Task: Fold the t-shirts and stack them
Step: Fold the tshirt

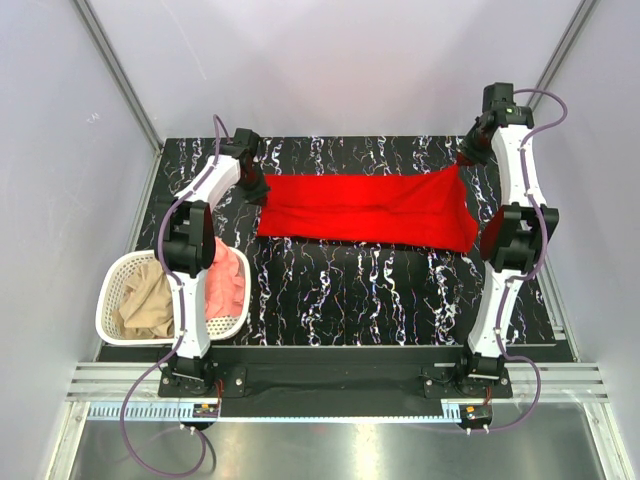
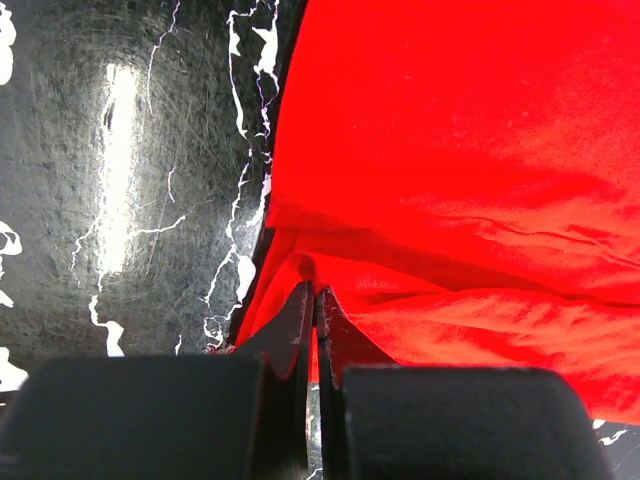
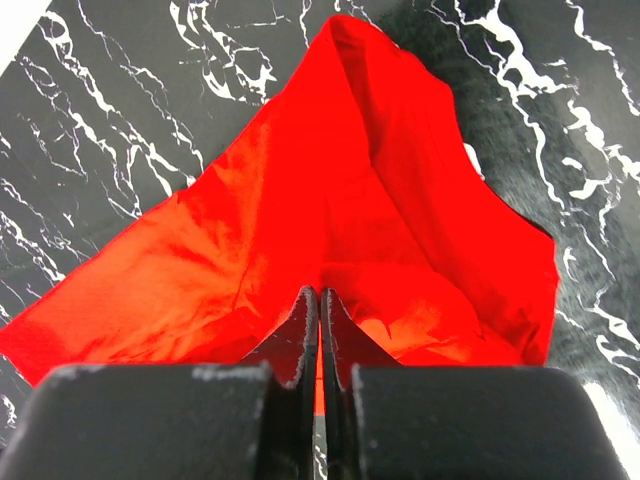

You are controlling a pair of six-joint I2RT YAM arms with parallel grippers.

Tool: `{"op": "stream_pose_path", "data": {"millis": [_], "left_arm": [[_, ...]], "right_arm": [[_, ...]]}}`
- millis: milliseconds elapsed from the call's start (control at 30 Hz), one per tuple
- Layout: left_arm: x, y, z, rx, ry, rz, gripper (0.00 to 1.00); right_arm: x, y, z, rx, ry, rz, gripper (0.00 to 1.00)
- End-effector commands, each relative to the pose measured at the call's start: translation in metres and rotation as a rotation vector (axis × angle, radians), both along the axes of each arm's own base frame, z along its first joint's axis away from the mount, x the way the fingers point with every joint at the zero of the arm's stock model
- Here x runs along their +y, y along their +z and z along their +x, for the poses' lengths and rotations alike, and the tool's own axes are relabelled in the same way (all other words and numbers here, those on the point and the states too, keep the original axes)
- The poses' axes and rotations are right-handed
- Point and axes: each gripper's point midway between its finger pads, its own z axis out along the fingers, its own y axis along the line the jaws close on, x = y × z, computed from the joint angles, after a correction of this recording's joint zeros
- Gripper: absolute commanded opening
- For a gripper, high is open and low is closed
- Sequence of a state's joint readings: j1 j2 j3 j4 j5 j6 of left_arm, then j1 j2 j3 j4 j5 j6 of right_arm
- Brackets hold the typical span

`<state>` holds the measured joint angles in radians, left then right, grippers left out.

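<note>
- my left hand (image 2: pixel 312 298) is clamped tight on one end of the red t-shirt (image 1: pixel 365 212); right hand (image 3: pixel 320 300) likewise on the other end, raised.
- shirt stretched between my hands, middle on the worktop (image 1: pixel 350 290).
- step: folding the red one. next, i judge: carry both ends over evenly.
- pink t-shirt (image 1: pixel 228 285), tan t-shirt (image 1: pixel 150 300) in basket (image 1: pixel 104 303) at the near left.

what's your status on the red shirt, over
Both shut on red t-shirt: left gripper on one end, right gripper holding the other end raised. Tan shirt and pink shirt in basket, off to the side.
</note>
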<state>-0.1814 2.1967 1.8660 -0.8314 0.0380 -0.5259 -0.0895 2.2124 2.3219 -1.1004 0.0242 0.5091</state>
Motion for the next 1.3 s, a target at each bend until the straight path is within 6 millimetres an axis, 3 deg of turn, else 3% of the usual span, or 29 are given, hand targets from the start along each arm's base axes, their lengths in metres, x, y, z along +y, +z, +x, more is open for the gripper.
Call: {"op": "stream_pose_path", "data": {"millis": [0,333,667,1033,1200,1267], "left_arm": [[-0.002,0.007,0.017,-0.056,0.015,-0.022,0.0],[-0.002,-0.002,0.023,-0.044,0.024,-0.018,0.0],[0.012,0.01,0.025,-0.098,0.062,0.025,0.0],[0.011,0.007,0.035,-0.102,0.064,0.02,0.0],[0.012,0.01,0.036,-0.128,0.066,0.023,0.0],[0.011,0.02,0.039,-0.162,0.07,0.015,0.0]], "right_arm": [[-0.004,0.008,0.019,-0.062,0.003,0.01,0.0],[-0.014,-0.012,0.031,-0.049,-0.008,0.037,0.0],[-0.017,0.004,0.037,-0.1,-0.022,0.056,0.0],[-0.015,-0.031,0.049,-0.063,-0.037,0.104,0.0],[-0.021,-0.031,0.051,-0.068,-0.049,0.104,0.0],[-0.02,-0.027,0.049,-0.068,-0.051,0.107,0.0]]}}
